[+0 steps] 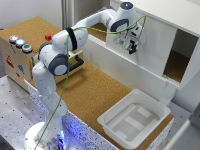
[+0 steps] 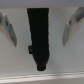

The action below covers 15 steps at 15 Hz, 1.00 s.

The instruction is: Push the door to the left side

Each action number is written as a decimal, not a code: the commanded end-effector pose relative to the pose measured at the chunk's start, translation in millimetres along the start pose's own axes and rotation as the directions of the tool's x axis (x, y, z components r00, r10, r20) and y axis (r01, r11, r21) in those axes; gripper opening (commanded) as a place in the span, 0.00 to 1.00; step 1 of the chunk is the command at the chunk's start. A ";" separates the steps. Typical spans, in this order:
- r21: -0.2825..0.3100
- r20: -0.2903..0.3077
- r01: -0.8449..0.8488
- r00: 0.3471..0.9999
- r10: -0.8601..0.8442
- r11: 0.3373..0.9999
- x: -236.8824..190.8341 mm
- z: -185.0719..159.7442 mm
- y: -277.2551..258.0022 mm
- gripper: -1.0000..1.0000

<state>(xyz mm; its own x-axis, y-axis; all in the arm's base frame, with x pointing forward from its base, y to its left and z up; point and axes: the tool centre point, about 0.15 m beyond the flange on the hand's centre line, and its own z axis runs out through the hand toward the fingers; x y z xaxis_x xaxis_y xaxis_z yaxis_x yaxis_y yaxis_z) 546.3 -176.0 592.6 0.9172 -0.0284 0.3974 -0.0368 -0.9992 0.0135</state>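
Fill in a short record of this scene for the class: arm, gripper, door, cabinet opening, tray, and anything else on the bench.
arm: one white arm, reaching to the cabinet front
gripper: at the door face; contact cannot be told; fingers spread in the wrist view
door: white panel, covering the cabinet's middle
opening: dark gap at the exterior view's right of the door
tray: white, nothing in it, on the cork bench
other: wooden box with buttons

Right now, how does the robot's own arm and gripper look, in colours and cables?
The arm is glossy white with rounded segments and black bands at the joints. A thin green cable runs along it from the base toward the wrist. The gripper has light grey fingers under a white wrist head with a blue light on top.
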 end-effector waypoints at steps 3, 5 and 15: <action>0.016 0.024 0.013 1.000 -0.014 1.000 -53.7 -19.7 -2.0 1.00; 0.029 0.034 -0.003 0.999 0.002 1.000 -60.5 -13.4 -1.0 1.00; -0.077 0.001 -0.023 1.000 0.024 0.997 -9.6 -12.4 -11.2 1.00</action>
<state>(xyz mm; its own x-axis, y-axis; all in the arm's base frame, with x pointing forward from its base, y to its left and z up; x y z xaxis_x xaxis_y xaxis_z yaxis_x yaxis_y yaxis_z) 515.9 -173.0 603.5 0.9249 -0.0282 0.3791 -0.0293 -0.9996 -0.0029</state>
